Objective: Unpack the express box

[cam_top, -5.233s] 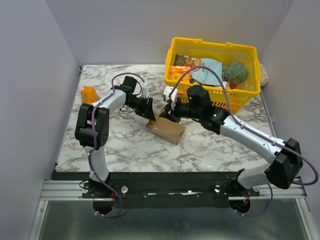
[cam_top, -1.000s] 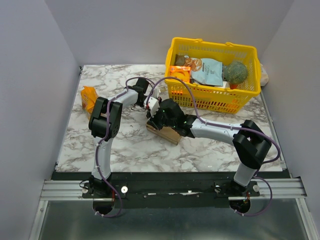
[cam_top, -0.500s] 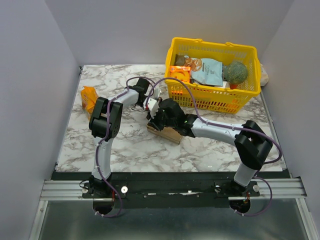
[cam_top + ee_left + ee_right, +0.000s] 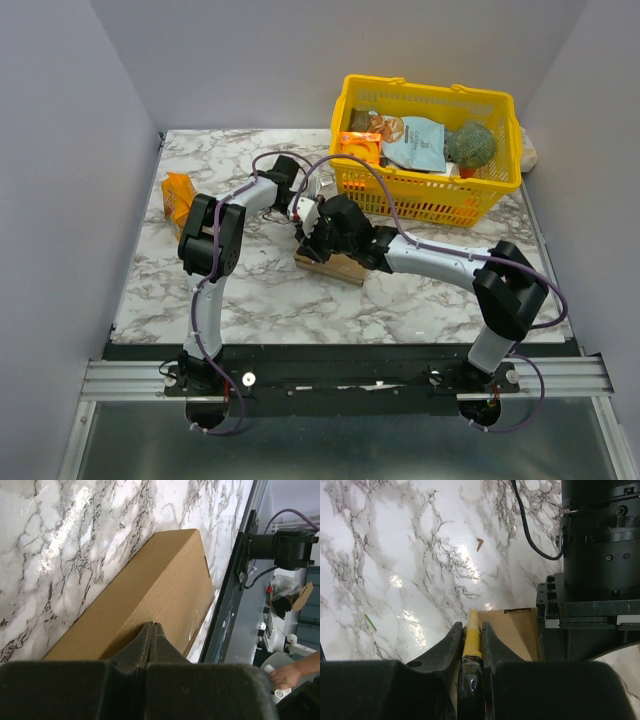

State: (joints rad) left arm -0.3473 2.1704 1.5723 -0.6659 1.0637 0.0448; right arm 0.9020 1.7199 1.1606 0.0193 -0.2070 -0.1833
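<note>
On the marble desk (image 4: 250, 290), about its middle, lies the box (image 4: 335, 268), likely light and stiff (hold its long sides); left tool (image 4: 152, 626) closed empty against it, right tool (image 4: 471, 627) gripping a yellow stick (image 4: 471, 641).

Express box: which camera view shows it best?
Left wrist: the express box crosses the middle of the frame, its long brown side and far edge clear. Top external shows only a sliver, mostly covered. Right wrist catches just one corner.
</note>
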